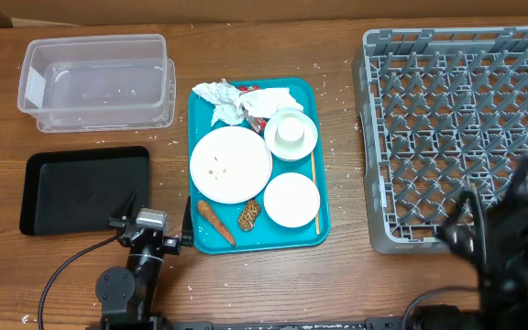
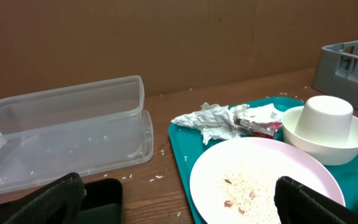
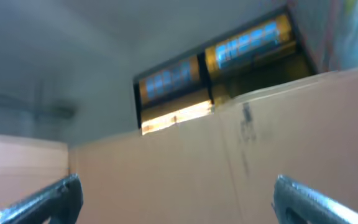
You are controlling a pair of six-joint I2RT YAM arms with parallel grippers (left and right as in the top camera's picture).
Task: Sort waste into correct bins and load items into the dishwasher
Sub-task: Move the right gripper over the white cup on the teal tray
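Observation:
A white plate with crumbs, a bowl holding a small cup, and a second bowl sit on the teal tray. Crumpled napkins, a red wrapper, a carrot and a brown lump lie there too. My left gripper is open and empty, low between the black tray and the plate; in its wrist view the left gripper frames both. My right gripper is open, blurred, pointing up over the grey dish rack; it also shows in the right wrist view.
The clear tub stands at the back left and also shows in the left wrist view. A wooden chopstick lies along the teal tray's right side. Rice grains are scattered on the wooden table. Cardboard walls stand behind.

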